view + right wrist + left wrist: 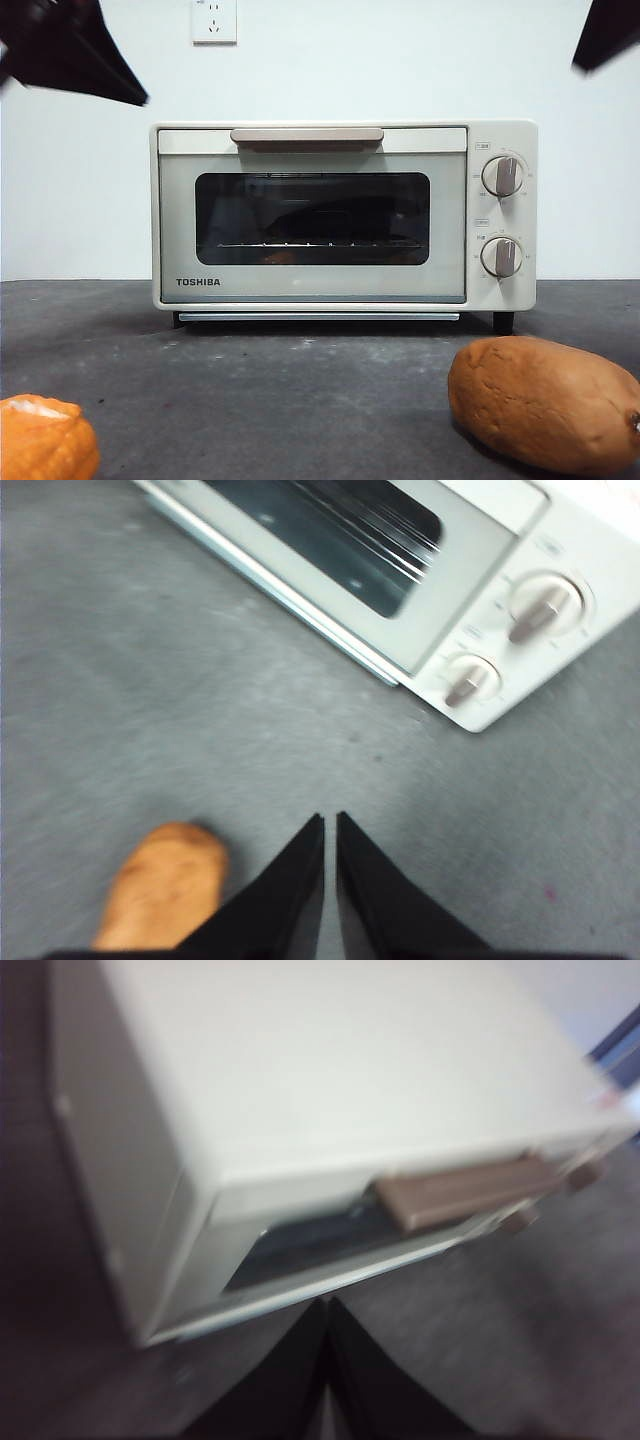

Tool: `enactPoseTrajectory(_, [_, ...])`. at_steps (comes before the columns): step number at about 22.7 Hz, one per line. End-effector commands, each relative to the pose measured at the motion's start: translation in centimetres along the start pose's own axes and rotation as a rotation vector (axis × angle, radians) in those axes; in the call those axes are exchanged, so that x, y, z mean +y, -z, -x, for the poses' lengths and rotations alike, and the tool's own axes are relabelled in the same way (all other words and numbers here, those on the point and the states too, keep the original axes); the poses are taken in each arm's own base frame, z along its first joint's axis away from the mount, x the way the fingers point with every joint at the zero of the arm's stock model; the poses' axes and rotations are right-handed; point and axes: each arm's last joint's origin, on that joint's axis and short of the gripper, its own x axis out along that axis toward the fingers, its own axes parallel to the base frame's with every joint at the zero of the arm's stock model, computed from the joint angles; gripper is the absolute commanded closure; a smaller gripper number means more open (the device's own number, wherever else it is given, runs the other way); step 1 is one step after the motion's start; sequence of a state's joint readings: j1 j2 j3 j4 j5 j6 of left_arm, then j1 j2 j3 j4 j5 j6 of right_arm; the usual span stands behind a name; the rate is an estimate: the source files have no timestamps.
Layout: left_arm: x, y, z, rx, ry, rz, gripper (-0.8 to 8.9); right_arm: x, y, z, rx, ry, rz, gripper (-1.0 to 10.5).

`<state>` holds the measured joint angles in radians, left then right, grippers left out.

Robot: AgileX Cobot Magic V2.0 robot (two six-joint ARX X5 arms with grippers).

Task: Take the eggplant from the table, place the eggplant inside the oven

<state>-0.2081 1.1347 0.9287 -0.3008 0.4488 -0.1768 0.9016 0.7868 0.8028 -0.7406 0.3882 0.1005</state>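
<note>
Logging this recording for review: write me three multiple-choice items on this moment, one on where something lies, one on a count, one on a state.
1. Where is the sweet potato?
A. On the table, in front of the oven's knob side
B. On top of the oven
C. On the wire rack

2. How many round knobs does the oven have?
A. One
B. Two
C. Four

3. How is the oven door?
A. Fully open
B. Removed
C. Shut

Answers:
1 A: front view shows it on the grey surface below the knobs.
2 B: one above the other at the right.
3 C: the door stands upright, handle at top.

Both the left tool and the right tool hold nothing, their tips together.
</note>
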Motion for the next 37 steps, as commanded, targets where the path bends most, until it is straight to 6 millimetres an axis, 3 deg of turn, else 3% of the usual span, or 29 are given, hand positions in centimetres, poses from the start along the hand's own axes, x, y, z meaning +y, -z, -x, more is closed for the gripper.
enactPoseTrajectory(1, [-1.7, 0.2, 1.5, 0.004, -0.078, -0.161, 8.08, -0.6, 0.2, -1.5, -0.02, 0.054, -0.047, 9.4])
enactPoseTrajectory(6, [-3.6, 3.6, 3.6, -0.042, -0.153, -0.222, 8.08, -3.4, 2.7, -4.8, -0.058, 0.122, -0.227, 9.4])
enactPoseTrajectory(10, [-3.1, 8.1, 3.1, -0.081, -0.146, -0.218, 8.08, -4.7, 3.9, -5.5, -0.183, 0.124, -0.307, 9.4])
enactPoseTrajectory(13, [-2.8, 9.5, 3.1, -0.11, -0.146, -0.108, 8.08, -4.9, 3.8, -5.4, -0.248, 0.173, -0.317, 9.4])
enactPoseTrajectory(25, [-2.7, 9.7, 3.1, -0.092, -0.149, -0.096, 8.08, -5.1, 3.8, -5.4, -0.245, 0.218, -0.323, 9.4])
enactPoseTrajectory(30, [-2.9, 9.5, 5.8, -0.195, -0.2, -0.187, 8.08, -5.1, 3.8, -5.4, -0.245, 0.217, -0.323, 9.4])
enactPoseTrajectory(37, [-1.9, 9.7, 9.1, -0.503, -0.316, -0.281, 8.08, -5.1, 3.8, -5.4, -0.245, 0.218, -0.323, 9.4])
